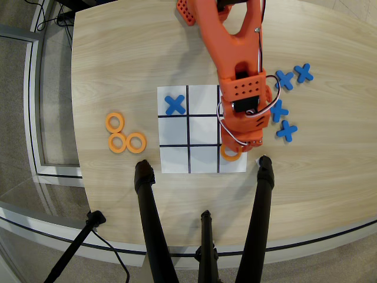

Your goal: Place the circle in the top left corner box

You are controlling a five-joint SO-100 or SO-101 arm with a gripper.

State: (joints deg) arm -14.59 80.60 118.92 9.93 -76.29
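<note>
One orange circle point(230, 157) lies at or just above the lower right corner cell point(237, 167) of the black-lined paper grid, as the overhead view shows it. Only its lower arc shows; the rest is under my gripper. That blank cell is diagonally opposite the cell with a blue cross point(175, 104). My orange gripper point(238, 145) hangs straight over the circle, reaching in from the table's far edge. Its jaws are hidden under the wrist, so I cannot tell whether they hold the circle.
Three more orange rings point(118, 142) lie together on the wood left of the grid. Several blue crosses point(287, 130) lie right of the grid, close to my arm. Black tripod legs point(147, 206) cross the near table edge.
</note>
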